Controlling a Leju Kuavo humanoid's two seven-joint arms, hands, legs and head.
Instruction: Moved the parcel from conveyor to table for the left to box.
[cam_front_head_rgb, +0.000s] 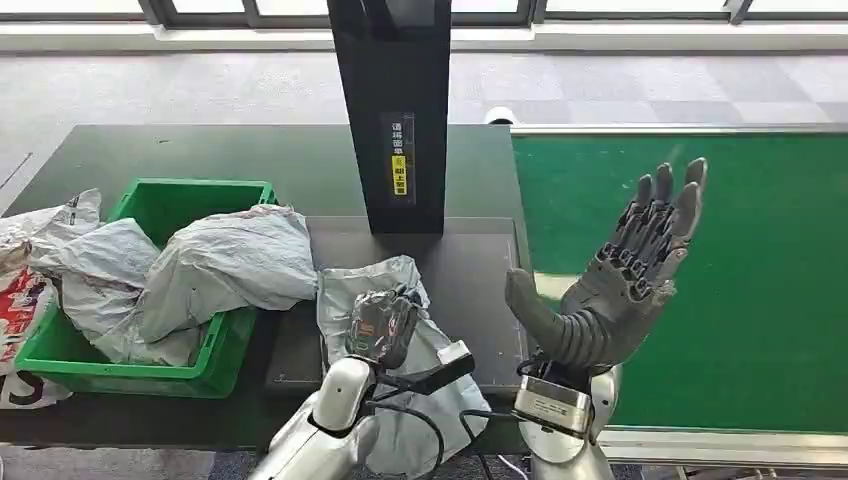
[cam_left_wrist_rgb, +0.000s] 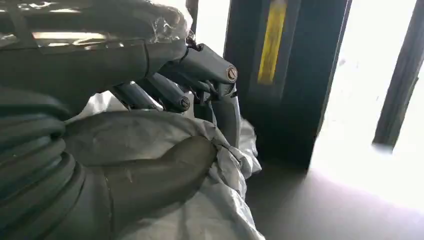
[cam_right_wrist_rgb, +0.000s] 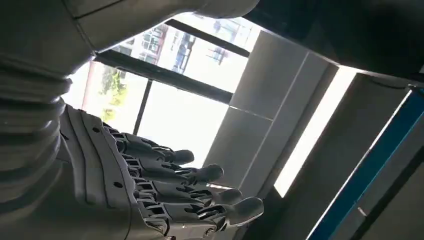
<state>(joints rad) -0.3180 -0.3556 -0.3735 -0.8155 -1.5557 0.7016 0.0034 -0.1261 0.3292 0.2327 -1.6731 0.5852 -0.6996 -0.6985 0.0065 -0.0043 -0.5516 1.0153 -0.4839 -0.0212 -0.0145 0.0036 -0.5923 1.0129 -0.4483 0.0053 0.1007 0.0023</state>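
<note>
- The crumpled grey plastic mailer parcel (cam_front_head_rgb: 400, 300) lies on the dark table (cam_front_head_rgb: 300, 160), beside the green plastic bin (cam_front_head_rgb: 190, 200).
- The left hand (cam_front_head_rgb: 382, 328) grips it, thumb and fingers closed on the film.
- Judged: boxing step; next, lift toward the bin.
- The right hand (cam_front_head_rgb: 625, 275) hovers upright, fingers spread, holding nothing, over the green conveyor belt (cam_front_head_rgb: 760, 300).

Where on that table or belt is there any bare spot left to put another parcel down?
The green conveyor belt beside the raised right hand is bare, as is the dark table behind the green bin. The bin, full of grey bags, and the left hand gripping a parcel, are crowded.
</note>
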